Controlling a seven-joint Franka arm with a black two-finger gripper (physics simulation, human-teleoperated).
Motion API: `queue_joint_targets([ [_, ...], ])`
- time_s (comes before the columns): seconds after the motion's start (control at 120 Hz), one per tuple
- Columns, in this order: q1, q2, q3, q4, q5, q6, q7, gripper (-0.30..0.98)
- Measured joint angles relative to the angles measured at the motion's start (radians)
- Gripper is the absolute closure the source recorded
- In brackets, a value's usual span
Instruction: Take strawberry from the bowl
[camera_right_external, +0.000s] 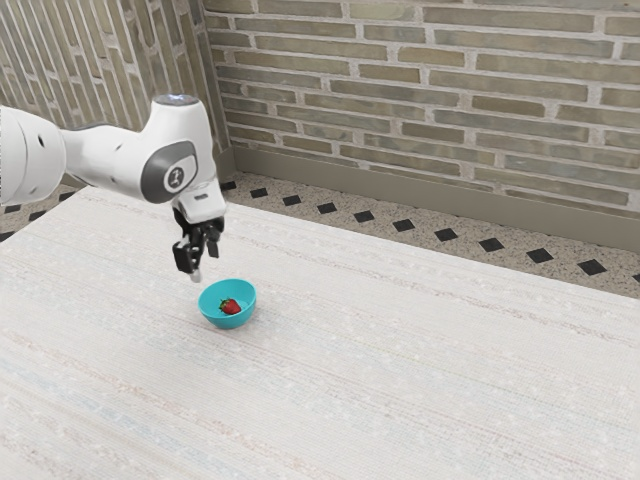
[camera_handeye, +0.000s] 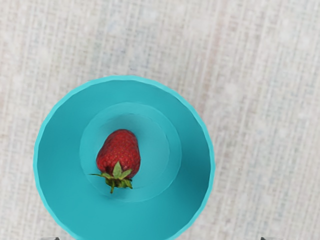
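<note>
My gripper (camera_right_external: 205, 264) hangs in the air above the table, just above and beside the bowl, its two fingers standing apart with nothing between them. In the wrist view, slivers of the gripper (camera_handeye: 160, 238) fingertips appear far apart at the lower edge. The turquoise bowl (camera_right_external: 211, 311) stands upright on the table; from the hand the same bowl (camera_handeye: 192, 160) is seen from above. On the bowl's floor lies a red strawberry (camera_right_external: 231, 307) with green leaves. From above, the strawberry (camera_handeye: 120, 151) lies on its side, untouched by the gripper.
The pale woven-patterned table (camera_right_external: 400, 370) surrounds the bowl. Behind its far edge are a speckled floor with dark diamonds (camera_right_external: 446, 235) and a brick wall (camera_right_external: 430, 100).
</note>
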Motion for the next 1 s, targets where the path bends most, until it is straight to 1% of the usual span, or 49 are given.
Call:
queue_joint_targets([
  [0.083,0.019,0.025,0.000,0.003,-0.013,0.021,0.057,0.23],
  [0.217,0.020,0.053,-0.001,0.007,-0.023,0.050,0.132,0.28],
  [0.425,0.020,0.107,-0.003,0.013,-0.029,0.085,0.219,0.32],
  [0.692,0.022,0.157,-0.020,0.026,-0.030,0.127,0.287,0.37],
  [1.0,0.026,0.214,-0.023,0.054,-0.030,0.152,0.333,0.39],
])
